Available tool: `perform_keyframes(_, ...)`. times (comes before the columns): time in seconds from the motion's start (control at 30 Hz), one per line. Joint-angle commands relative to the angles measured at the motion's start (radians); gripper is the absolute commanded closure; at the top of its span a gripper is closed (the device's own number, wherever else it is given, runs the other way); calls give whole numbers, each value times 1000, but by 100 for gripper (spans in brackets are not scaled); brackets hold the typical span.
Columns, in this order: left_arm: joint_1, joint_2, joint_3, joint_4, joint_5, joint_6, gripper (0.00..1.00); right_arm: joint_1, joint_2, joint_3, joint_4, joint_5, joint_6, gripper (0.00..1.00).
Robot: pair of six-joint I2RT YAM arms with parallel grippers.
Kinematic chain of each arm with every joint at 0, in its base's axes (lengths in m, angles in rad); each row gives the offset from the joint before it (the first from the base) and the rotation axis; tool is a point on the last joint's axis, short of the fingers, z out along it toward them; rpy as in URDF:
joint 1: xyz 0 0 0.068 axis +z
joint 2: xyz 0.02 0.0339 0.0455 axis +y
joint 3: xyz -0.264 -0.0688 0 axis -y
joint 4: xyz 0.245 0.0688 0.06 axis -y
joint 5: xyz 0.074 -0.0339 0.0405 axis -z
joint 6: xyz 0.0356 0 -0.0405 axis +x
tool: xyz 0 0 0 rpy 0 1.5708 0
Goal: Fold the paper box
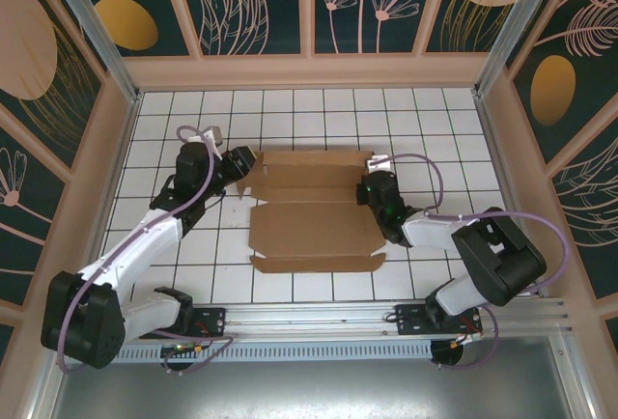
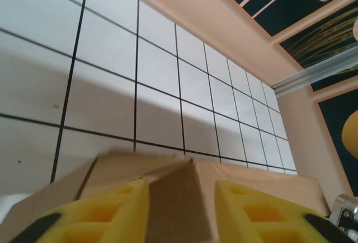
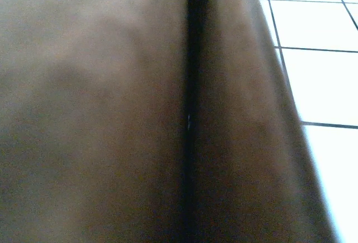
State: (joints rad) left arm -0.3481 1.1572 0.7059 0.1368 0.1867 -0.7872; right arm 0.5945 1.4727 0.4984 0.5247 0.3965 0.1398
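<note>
1. The white tiled table (image 1: 193,120) carries everything.
2. The paper box (image 1: 314,211) lies mid-table between the two arms. It is mostly flat, with its far flaps partly raised.
3. The left gripper (image 1: 246,170) sits at the box's far-left corner. Its yellow fingers (image 2: 246,209) are spread, with a cardboard fold standing in the gap.
4. The right gripper (image 1: 367,190) is at the box's right edge, against blurred cardboard. I cannot tell whether its fingers are clenched or released.

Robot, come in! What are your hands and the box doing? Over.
Left gripper open, astride the far-left corner of the brown cardboard mailer box. Right gripper at its right edge, jaws unclear. Nothing in the way. Over.
</note>
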Motion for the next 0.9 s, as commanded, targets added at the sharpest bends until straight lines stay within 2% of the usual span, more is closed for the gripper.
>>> perform_keyframes(0.0, -19, -1, -43, -13, 62, 55, 80, -7, -27, 12, -19, 15, 42, 100)
perform_keyframes(0.1, -70, 4, -90, -18, 12, 52, 92, -9, -19, 14, -16, 7, 41, 100)
perform_keyframes(0.23, -104, 5, -162, 24, -18, 3, 100, -7, -8, 23, -20, -8, 43, 100)
perform_keyframes(0.53, -102, 184, -135, 71, -55, -53, 100, -5, -5, 27, -24, -30, 34, 100)
perform_keyframes(0.7, -46, 246, -109, 75, -70, -77, 99, -2, 0, 25, -26, -36, 27, 100)
perform_keyframes(0.77, -20, 251, -109, 58, -94, -75, 95, -1, 1, 25, -25, -37, 25, 100)
perform_keyframes(0.87, -2, 262, -108, 27, -129, -73, 84, 3, 4, 25, -23, -34, 18, 100)
